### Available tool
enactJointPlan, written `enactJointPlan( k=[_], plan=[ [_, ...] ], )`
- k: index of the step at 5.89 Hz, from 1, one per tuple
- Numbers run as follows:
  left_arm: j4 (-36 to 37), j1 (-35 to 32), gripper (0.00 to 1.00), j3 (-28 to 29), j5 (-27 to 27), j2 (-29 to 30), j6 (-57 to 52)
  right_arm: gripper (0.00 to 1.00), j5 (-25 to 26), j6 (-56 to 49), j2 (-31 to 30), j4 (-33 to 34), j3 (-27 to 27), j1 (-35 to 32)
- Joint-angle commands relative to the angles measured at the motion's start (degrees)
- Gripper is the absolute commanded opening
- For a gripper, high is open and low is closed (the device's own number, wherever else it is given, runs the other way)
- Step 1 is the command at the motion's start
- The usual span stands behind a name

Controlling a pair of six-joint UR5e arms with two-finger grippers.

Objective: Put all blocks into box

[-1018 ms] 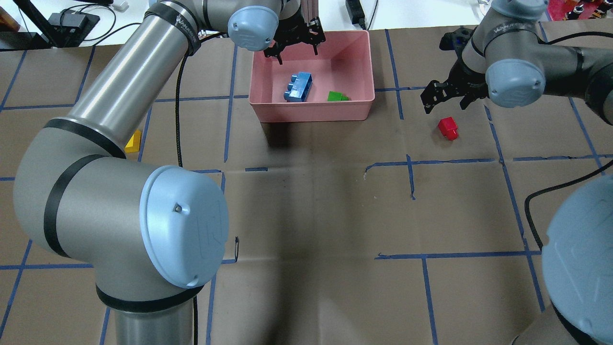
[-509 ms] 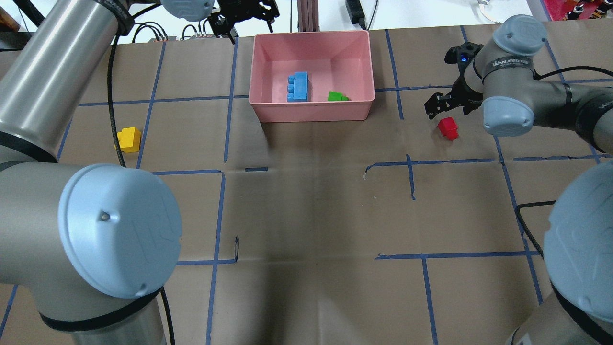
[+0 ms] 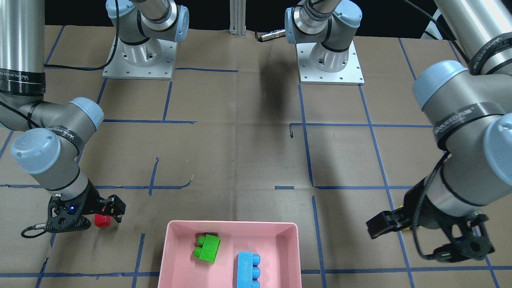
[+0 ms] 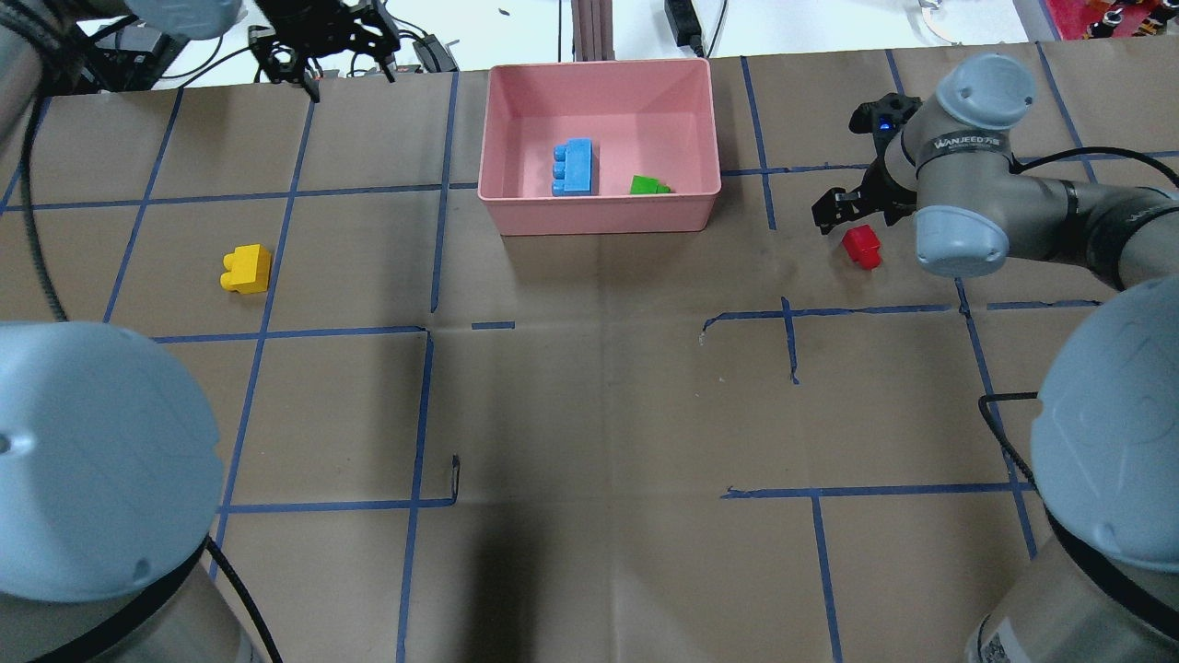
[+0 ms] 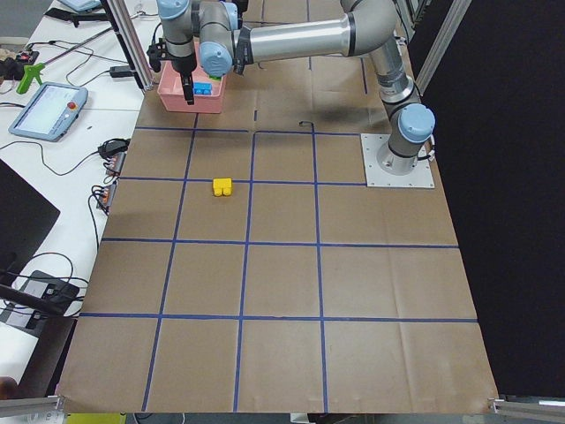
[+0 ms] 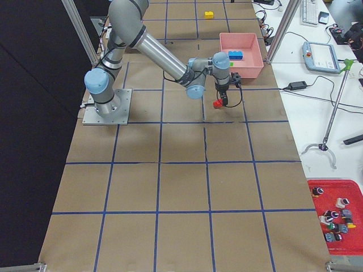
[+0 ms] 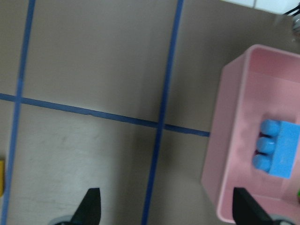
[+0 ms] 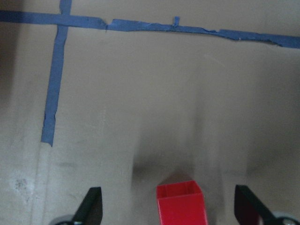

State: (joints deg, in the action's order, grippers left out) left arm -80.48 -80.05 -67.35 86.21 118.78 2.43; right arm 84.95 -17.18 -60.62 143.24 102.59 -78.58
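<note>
The pink box stands at the table's far middle. It holds the light-blue brick and the green brick. The yellow brick lies on the table to the left. The red brick lies right of the box. My right gripper is open, low over the red brick, which shows between its fingers. My left gripper is open and empty, high over the table's far edge left of the box.
An aluminium post stands behind the box. Cables and power bricks lie beyond the far edge. The two arm bases are bolted at the robot's side. Blue tape lines cross the brown table.
My left arm has swung from above the box to the far left, uncovering the yellow brick. My right gripper has come down closer to the red brick.
</note>
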Motion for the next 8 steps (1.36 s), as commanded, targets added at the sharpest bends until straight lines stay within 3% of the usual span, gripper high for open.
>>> enactJointPlan(
  k=[1, 2, 3, 5, 6, 7, 8],
  plan=[
    [0.75, 6.11, 1.0, -8.03, 0.1, -3.55, -8.62, 0.93, 0.21, -0.22, 0.15, 0.11, 0.76, 0.0],
    [0.85, 8.83, 1.0, -8.84, 3.06, -3.47, -12.07, 0.93, 0.3, -0.22, 0.15, 0.11, 1.03, 0.0],
    [1.02, 11.9, 0.99, -11.89, 3.7, -3.47, -17.15, 0.83, 1.34, -0.66, 0.15, 0.02, 1.03, 0.0],
    [16.94, 13.07, 0.99, -20.84, 5.28, -2.69, -23.67, 0.64, 4.25, -0.75, -0.02, -0.33, 1.03, 0.09],
    [24.15, 13.07, 0.99, -23.76, 5.2, -0.59, -23.96, 0.61, 4.17, -0.67, 0.15, -0.51, 1.03, 0.0],
    [25.27, 12.99, 0.99, -23.09, 4.85, 2.56, -24.66, 0.6, 4.08, -0.49, 0.15, -0.6, 1.03, -0.09],
    [26.67, 12.81, 0.99, -22.91, 4.67, 5.2, -29.45, 0.52, 3.99, -0.49, 0.15, -0.77, 0.95, -0.09]
  ],
)
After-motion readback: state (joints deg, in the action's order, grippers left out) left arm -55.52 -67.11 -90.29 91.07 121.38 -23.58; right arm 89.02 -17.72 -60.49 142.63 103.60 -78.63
